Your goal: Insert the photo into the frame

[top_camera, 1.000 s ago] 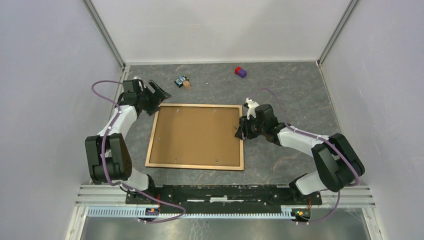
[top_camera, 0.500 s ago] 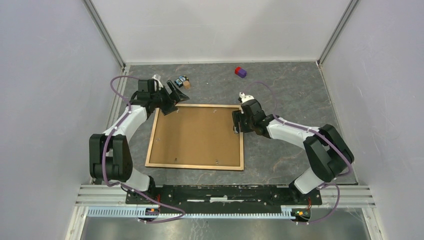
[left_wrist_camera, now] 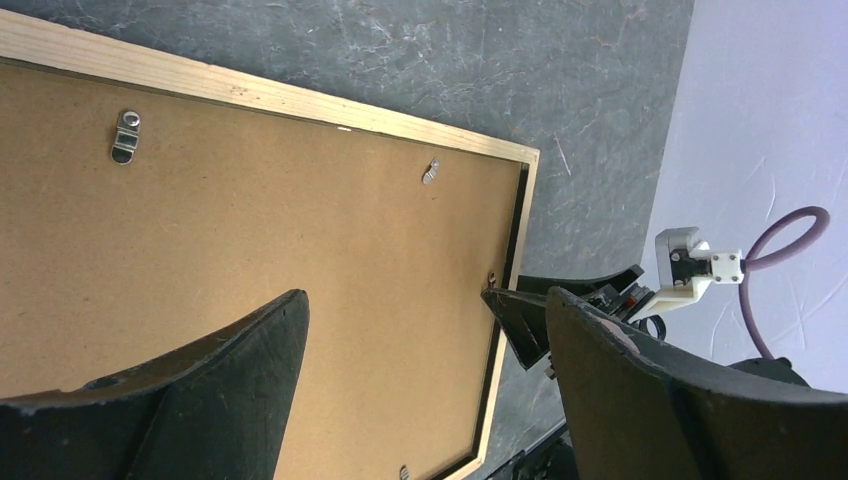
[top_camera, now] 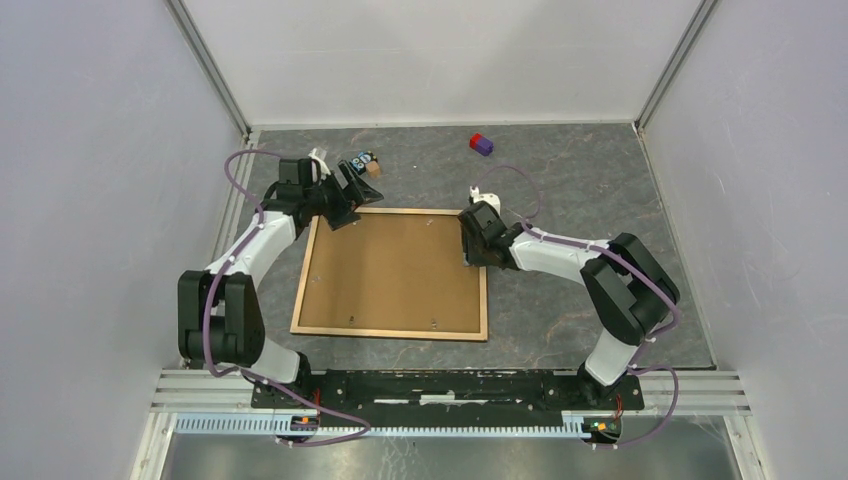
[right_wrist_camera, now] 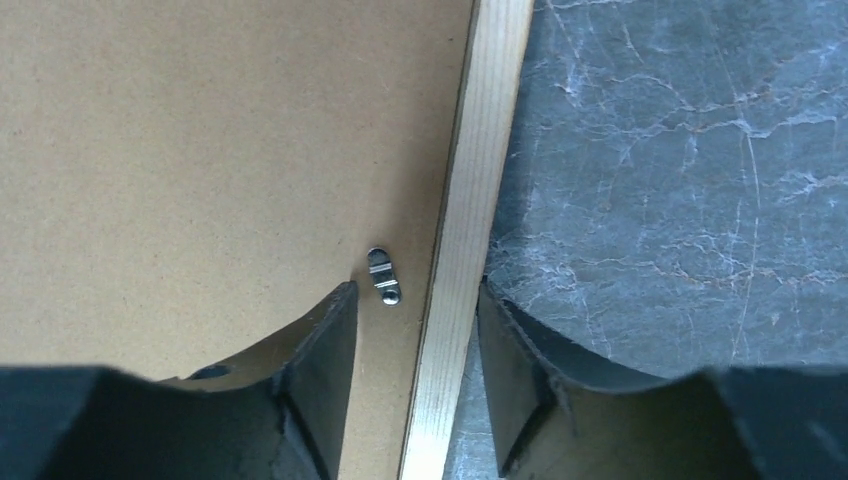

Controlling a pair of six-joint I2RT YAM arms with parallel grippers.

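Note:
The frame (top_camera: 390,333) lies back-side up in the middle of the table, its light wood rails around a brown backing board (top_camera: 395,270). The photo is hidden. My left gripper (top_camera: 345,200) hangs open over the frame's far left corner; in the left wrist view its gripper (left_wrist_camera: 425,300) spans bare board with nothing between the fingers. My right gripper (top_camera: 470,245) is at the right rail near the far right corner. In the right wrist view this gripper (right_wrist_camera: 416,290) is open astride the rail (right_wrist_camera: 480,150), one finger over the board by a metal clip (right_wrist_camera: 383,275), the other on the table side.
A red and purple block (top_camera: 481,144) lies at the far edge of the table. A small blue-black object with a tan piece (top_camera: 365,163) sits just behind the left gripper. Grey walls close in on both sides, and a metal rail runs along the near edge.
The left gripper has swung right, from outside the far left corner to over it. The right gripper has slid along the right rail toward the far corner.

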